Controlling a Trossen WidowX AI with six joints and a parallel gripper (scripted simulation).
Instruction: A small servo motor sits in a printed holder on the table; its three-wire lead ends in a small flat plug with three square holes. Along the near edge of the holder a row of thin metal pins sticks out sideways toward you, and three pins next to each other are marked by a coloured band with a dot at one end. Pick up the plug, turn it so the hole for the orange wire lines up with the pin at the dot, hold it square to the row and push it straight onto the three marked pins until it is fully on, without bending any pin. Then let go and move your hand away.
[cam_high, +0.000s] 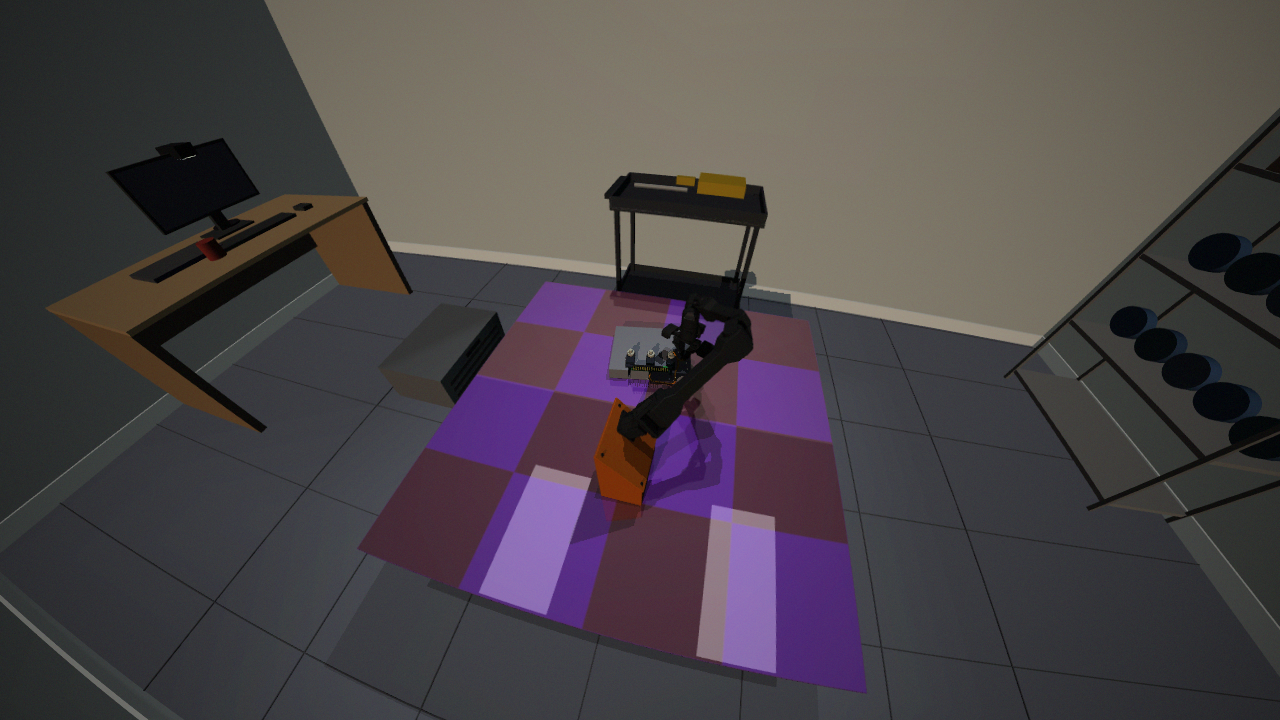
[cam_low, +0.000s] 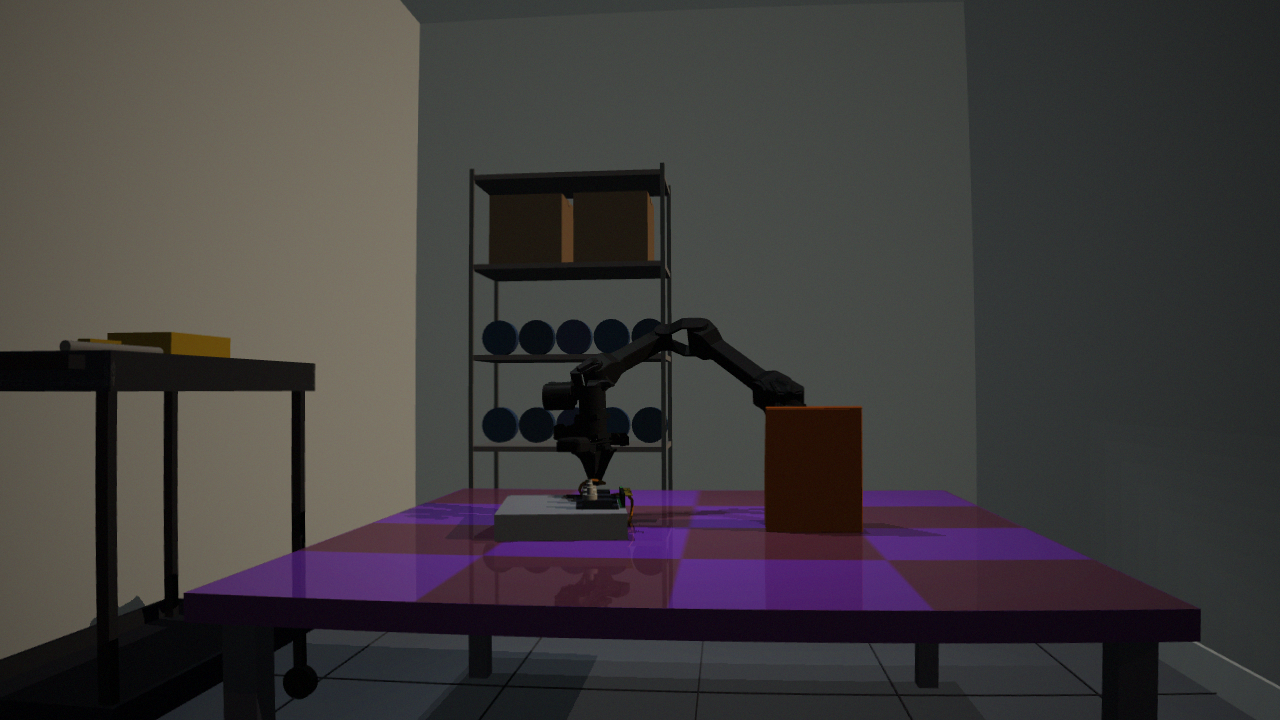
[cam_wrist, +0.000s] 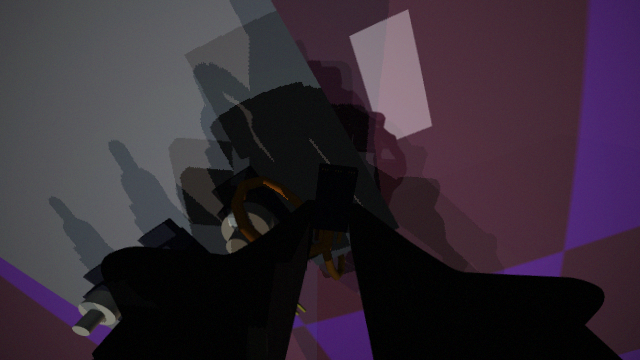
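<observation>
My gripper (cam_wrist: 332, 209) (cam_low: 595, 480) points down over the grey holder (cam_high: 623, 338) (cam_low: 546, 521) (cam_wrist: 100, 105). It is shut on the dark flat plug (cam_wrist: 337, 190), whose far end points away from the fingers in the wrist view. The orange-brown lead (cam_wrist: 276, 189) runs from behind the plug and loops beside a servo's pale shaft. Several servos stand in a row, one of them at the left (cam_high: 630, 356). Pin tips (cam_wrist: 300, 309) show as small yellow strokes between the fingers in the wrist view. The coloured band and dot cannot be made out there.
The orange arm base (cam_high: 623, 461) (cam_low: 812, 470) stands on the checkered table (cam_high: 787, 465) (cam_low: 760, 582), nearer than the holder in the top view. A black cart (cam_high: 684, 206) (cam_low: 214, 374) stands beyond the table. Another servo (cam_wrist: 95, 309) sticks up beside the left finger.
</observation>
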